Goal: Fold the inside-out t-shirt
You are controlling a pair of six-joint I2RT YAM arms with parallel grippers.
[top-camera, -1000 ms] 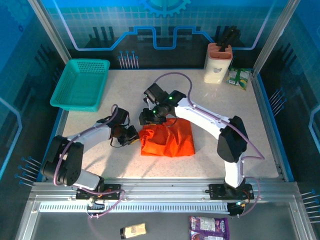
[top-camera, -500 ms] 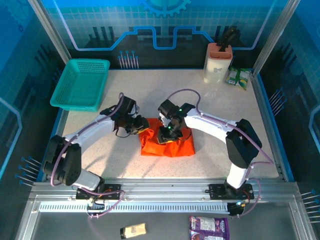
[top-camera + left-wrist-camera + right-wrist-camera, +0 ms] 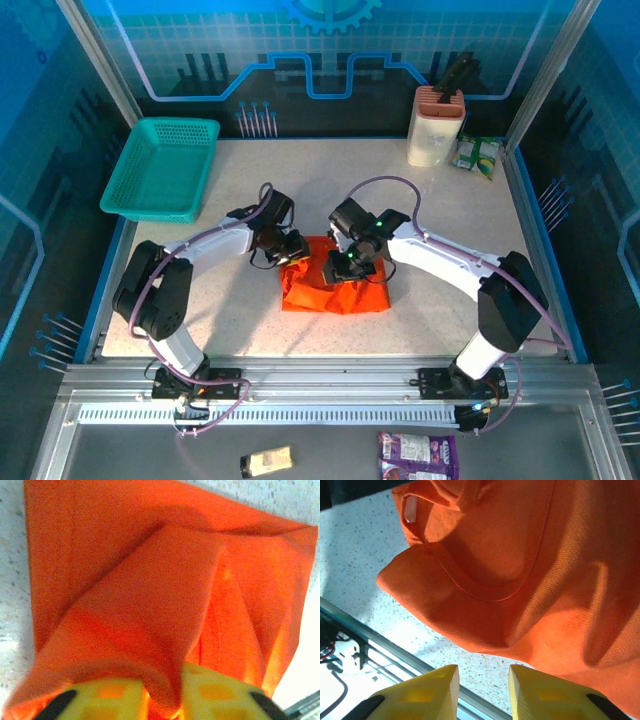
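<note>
At the left jaws: nearly closed, with a fold of the orange t-shirt [image 3: 150, 595] pinched between the two yellow fingers [image 3: 107, 700] at the bottom edge of the left wrist view. Above that grip, spread up the frame in broad flat layers, one triangular flap on top, with speckled counter [image 3: 10, 555] along the left edge and in the upper right corner.

At the right jaws: partly open, nothing between the yellow fingers [image 3: 427, 690]; in the gap, bare counter [image 3: 355, 545] and a metal rail [image 3: 395, 645]. Just above those fingers in the right wrist view, a rumpled edge of the t-shirt [image 3: 530, 555], with a curved seam across it and a small white patch [image 3: 411, 507] near the upper left. Cannot tell whether cloth touches the finger at the lower right corner.

From the top camera: t-shirt [image 3: 335, 295] as a compact, roughly rectangular bundle on the counter [image 3: 450, 200], a little below the middle of the frame. Left jaws at its upper left corner, right jaws over its middle, near each other. Left arm [image 3: 200, 245] reaching in from the lower left, right arm [image 3: 440, 262] from the lower right. Well apart from the cloth: a teal basket [image 3: 160, 170] at the upper left, a beige holder [image 3: 435, 130] and a green packet [image 3: 478, 157] at the upper right.
</note>
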